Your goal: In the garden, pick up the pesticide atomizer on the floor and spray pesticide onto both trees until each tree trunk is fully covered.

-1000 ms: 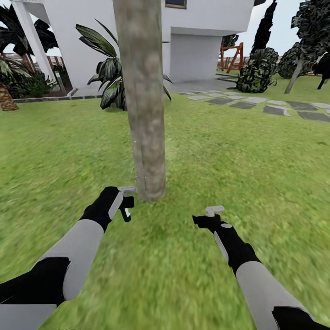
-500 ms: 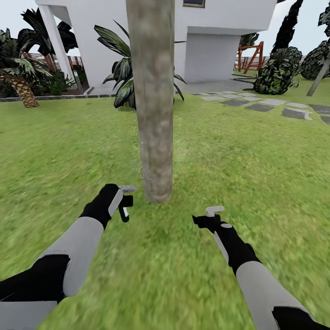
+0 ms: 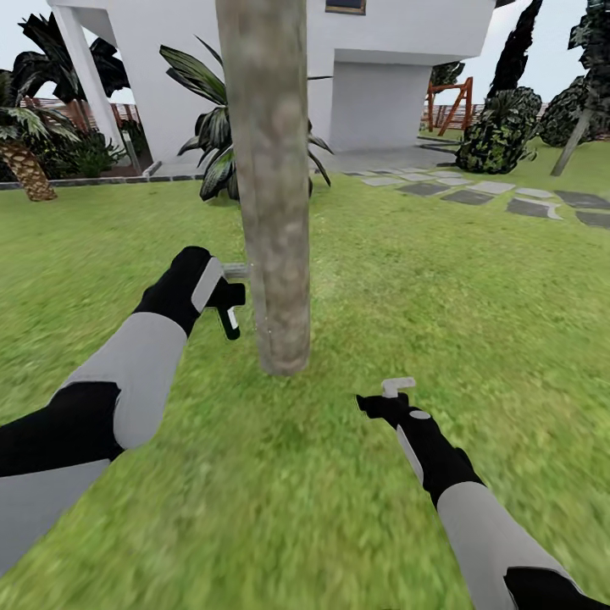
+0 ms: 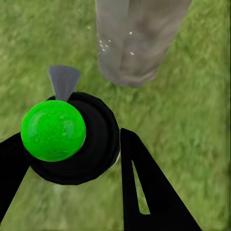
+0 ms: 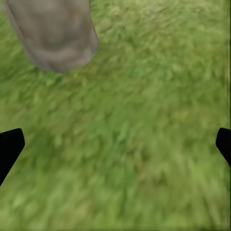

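Note:
One tree trunk (image 3: 271, 212), thick with mottled beige-grey bark, rises from the lawn straight ahead. My left gripper (image 3: 225, 298) is shut on the pesticide atomizer (image 3: 230, 312), a small black sprayer with a white patch, held just left of the trunk about knee-high above the grass. In the left wrist view the atomizer (image 4: 77, 144) shows a round black body with a green ball on top, and its grey nozzle (image 4: 63, 81) points toward the trunk (image 4: 137, 38), where white specks dot the bark. My right gripper (image 3: 388, 396) hangs open low over the grass, right of the trunk's base (image 5: 53, 33).
A white house (image 3: 373, 76) stands behind the trunk, with a broad-leafed plant (image 3: 212, 135) in front of it. Grey stepping stones (image 3: 491, 191) cross the lawn at the right, near dark bushes (image 3: 500, 127). A short palm (image 3: 21, 161) stands at the far left.
My left arm has lifted the atomizer up alongside the trunk, from near its base to higher on the bark. The head view swayed slightly. The right arm has stayed put.

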`<state>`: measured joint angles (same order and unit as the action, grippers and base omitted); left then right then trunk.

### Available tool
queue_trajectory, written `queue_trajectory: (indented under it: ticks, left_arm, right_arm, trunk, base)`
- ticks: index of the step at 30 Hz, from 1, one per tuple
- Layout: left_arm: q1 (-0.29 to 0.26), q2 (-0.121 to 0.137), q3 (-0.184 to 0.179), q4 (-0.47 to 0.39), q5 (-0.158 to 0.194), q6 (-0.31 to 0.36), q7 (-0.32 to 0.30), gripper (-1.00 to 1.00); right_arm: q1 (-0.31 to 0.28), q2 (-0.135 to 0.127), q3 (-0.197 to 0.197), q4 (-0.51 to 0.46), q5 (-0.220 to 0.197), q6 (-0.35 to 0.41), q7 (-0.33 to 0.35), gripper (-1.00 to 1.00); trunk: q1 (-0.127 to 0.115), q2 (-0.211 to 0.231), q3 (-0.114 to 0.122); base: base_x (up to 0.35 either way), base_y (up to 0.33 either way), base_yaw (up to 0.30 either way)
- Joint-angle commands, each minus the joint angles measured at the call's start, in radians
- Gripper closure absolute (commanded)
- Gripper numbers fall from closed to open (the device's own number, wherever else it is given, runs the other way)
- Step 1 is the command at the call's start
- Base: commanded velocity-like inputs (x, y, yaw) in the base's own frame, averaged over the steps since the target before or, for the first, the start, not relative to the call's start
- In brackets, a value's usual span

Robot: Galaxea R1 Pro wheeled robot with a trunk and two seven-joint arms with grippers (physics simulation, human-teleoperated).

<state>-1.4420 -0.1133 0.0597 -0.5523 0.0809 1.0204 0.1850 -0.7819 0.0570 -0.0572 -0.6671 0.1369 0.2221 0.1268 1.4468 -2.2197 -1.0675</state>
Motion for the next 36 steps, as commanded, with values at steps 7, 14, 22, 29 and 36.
queue_trajectory:
  ticks: [7,14,22,29,36]
  left_arm:
    - [-0.083,0.009,0.007,0.002,0.012,0.007,0.008,1.0]
    - [-0.064,0.009,0.002,0.002,0.009,0.007,0.009,1.0]
    - [0.06,0.01,0.007,-0.014,0.012,0.006,-0.005,1.0]
    - [-0.05,0.01,0.006,-0.01,0.013,0.008,-0.054,1.0]
    - [-0.02,0.01,0.002,-0.002,0.01,0.008,-0.058,1.0]
  right_arm:
    - [0.0,0.001,-0.004,-0.01,0.011,0.005,0.008,-1.0]
    - [-0.001,0.001,-0.003,-0.009,0.012,0.005,0.008,-1.0]
    - [-0.001,0.001,-0.002,-0.005,0.012,0.005,0.009,-1.0]
    - [0.0,0.001,-0.002,-0.005,0.012,0.005,0.01,-1.0]
    - [0.0,0.001,-0.002,-0.005,0.012,0.005,0.009,-1.0]
  trunk:
    - [0.0,0.0,-0.001]
    - [0.0,0.0,-0.001]
    - [0.0,0.0,-0.001]
    - [0.0,0.0,-0.001]
    - [0.0,0.0,-0.001]
  base:
    - [0.0,0.0,-0.113]
    - [0.0,0.0,-0.001]
    - [0.0,0.0,0.0]
    - [0.0,0.0,0.0]
    - [0.0,0.0,0.0]
